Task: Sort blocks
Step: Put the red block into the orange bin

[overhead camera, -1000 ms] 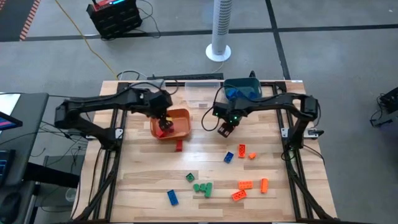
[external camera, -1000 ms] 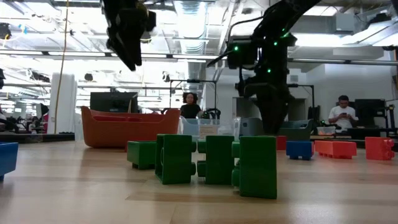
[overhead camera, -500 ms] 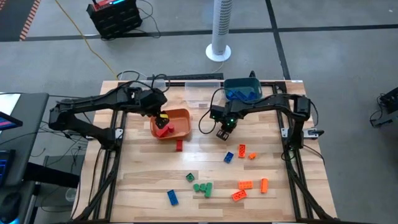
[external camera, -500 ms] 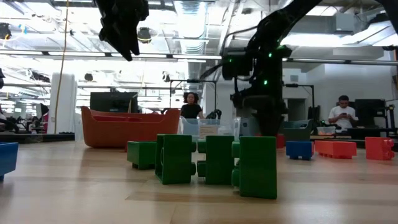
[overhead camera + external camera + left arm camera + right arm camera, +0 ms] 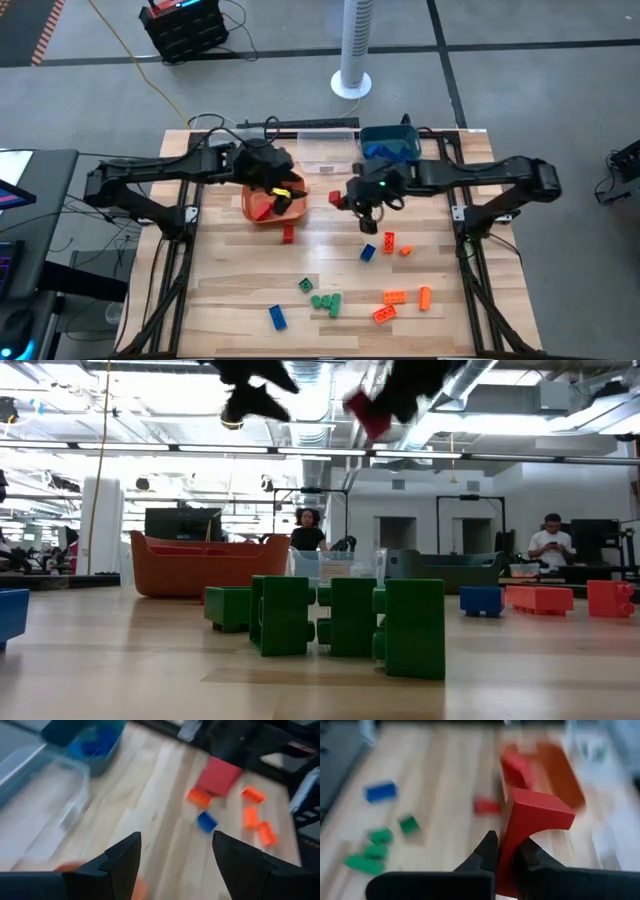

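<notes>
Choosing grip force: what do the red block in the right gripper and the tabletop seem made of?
Red block: probably hard, smooth plastic, judging by its uniform colour and crisp edges. Tabletop: looks like pale finished wood, with plank seams and grain showing.

Right gripper (image 5: 506, 854) raised, fingers clamped; left gripper (image 5: 176, 851) raised nearby, fingers spread.
</notes>
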`<action>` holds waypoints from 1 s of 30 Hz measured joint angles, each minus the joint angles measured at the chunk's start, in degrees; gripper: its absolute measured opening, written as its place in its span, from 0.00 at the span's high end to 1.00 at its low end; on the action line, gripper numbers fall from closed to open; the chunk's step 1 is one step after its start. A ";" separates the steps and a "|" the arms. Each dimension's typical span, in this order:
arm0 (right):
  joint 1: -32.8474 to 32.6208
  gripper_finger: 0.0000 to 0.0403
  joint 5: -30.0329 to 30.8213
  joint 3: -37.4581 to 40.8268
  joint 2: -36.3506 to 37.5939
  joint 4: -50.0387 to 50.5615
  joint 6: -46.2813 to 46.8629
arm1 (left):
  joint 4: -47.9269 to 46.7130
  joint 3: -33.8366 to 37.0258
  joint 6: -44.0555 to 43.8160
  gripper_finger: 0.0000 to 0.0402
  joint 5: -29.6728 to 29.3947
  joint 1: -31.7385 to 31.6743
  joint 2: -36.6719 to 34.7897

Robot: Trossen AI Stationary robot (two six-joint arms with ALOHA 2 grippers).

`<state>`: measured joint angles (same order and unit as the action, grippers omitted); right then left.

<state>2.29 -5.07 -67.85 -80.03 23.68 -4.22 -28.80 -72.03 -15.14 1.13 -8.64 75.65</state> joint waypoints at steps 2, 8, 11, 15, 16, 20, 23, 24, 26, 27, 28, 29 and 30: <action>-1.10 0.92 -0.12 0.00 1.14 -1.22 -1.02 | 3.77 0.00 -0.62 0.40 0.52 0.58 1.46; -2.55 0.92 -0.03 0.00 1.62 0.57 -0.65 | 12.75 0.00 -0.83 0.40 1.42 2.86 4.91; -3.13 0.92 -0.04 0.00 1.40 1.85 -0.35 | 13.77 0.00 -1.26 0.39 1.39 3.83 6.19; -3.50 0.92 0.01 0.02 1.03 2.50 -0.32 | 13.62 0.00 -0.77 0.32 1.34 5.35 7.32; -3.48 0.92 0.03 0.02 1.01 2.55 -0.32 | 13.96 0.00 -0.19 0.30 1.31 5.81 7.67; -3.87 0.92 0.14 0.00 0.36 1.81 -0.27 | 15.17 -0.04 3.62 0.24 -0.36 7.26 8.03; -4.40 0.92 0.14 0.09 -0.27 2.04 0.66 | 16.56 -0.13 6.33 0.23 -3.29 7.89 8.57; -4.64 0.92 0.14 0.08 -0.66 1.09 1.04 | 16.36 -0.13 6.98 0.23 -3.93 7.97 8.68; -4.97 0.92 0.14 0.02 -0.89 0.30 1.21 | 16.54 -0.12 8.46 0.23 -4.25 8.02 8.80; -5.18 0.92 0.16 0.06 -1.04 0.34 1.24 | 16.89 -0.13 9.18 0.23 -4.28 8.08 8.96; -5.33 0.92 0.24 0.07 -1.50 -0.47 1.30 | 16.97 -0.13 9.99 0.23 -4.27 8.10 9.06; -5.30 0.92 0.38 0.03 -1.72 -0.96 1.72 | 16.72 -0.13 10.90 0.23 -4.12 8.19 9.16; -5.29 0.92 0.38 0.07 -1.85 -0.99 2.38 | 16.46 -0.13 11.71 0.23 -4.24 8.30 9.20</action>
<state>-3.01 -4.69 -67.78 -81.88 22.69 -1.84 -12.34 -72.16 -3.44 -3.11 -0.34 84.86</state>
